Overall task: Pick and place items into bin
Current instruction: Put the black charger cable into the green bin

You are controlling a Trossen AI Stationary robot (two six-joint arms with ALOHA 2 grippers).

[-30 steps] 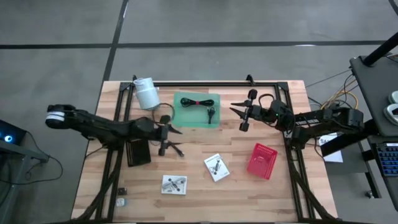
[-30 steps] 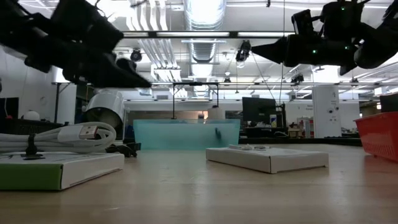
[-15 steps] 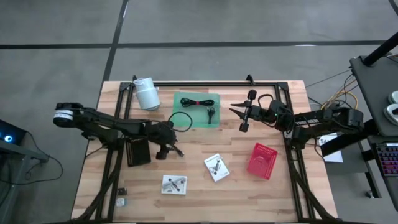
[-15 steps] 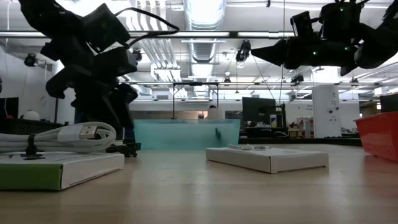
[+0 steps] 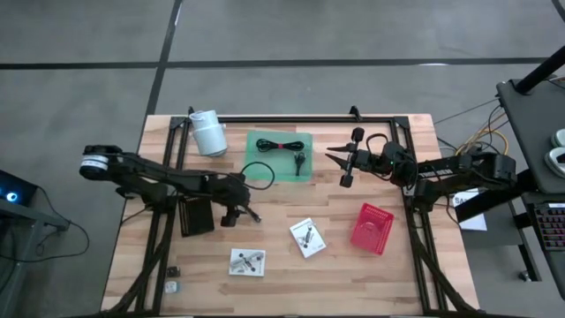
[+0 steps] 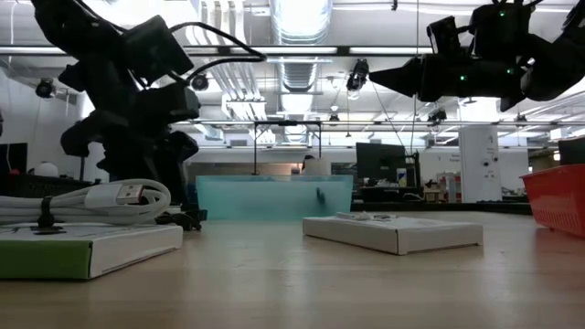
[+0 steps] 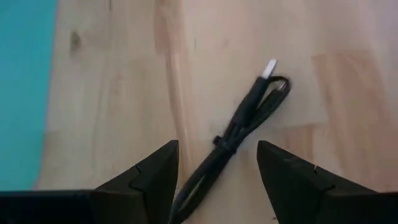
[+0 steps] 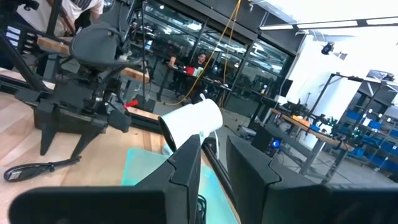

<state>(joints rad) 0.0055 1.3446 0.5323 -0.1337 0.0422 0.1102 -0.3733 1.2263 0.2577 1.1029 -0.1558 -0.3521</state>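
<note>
A coiled black cable bundle lies flat on the wooden table; in the high view it sits just in front of the green tray. My left gripper points down over it, open, one finger on either side of the bundle's near end. A second black cable bundle lies in the green tray. Two white packets lie flat nearer the front. My right gripper hangs open and empty above the table, right of the tray.
A white cylindrical jug stands at the back left. A red basket sits at the right. A black box lies beside my left gripper. Two small things lie near the front left corner. Bare wood lies between the packets and the basket.
My left gripper has tipped from nearly level to pointing down and has come down over the black cable bundle on the table. The bundle has stayed where it was.
</note>
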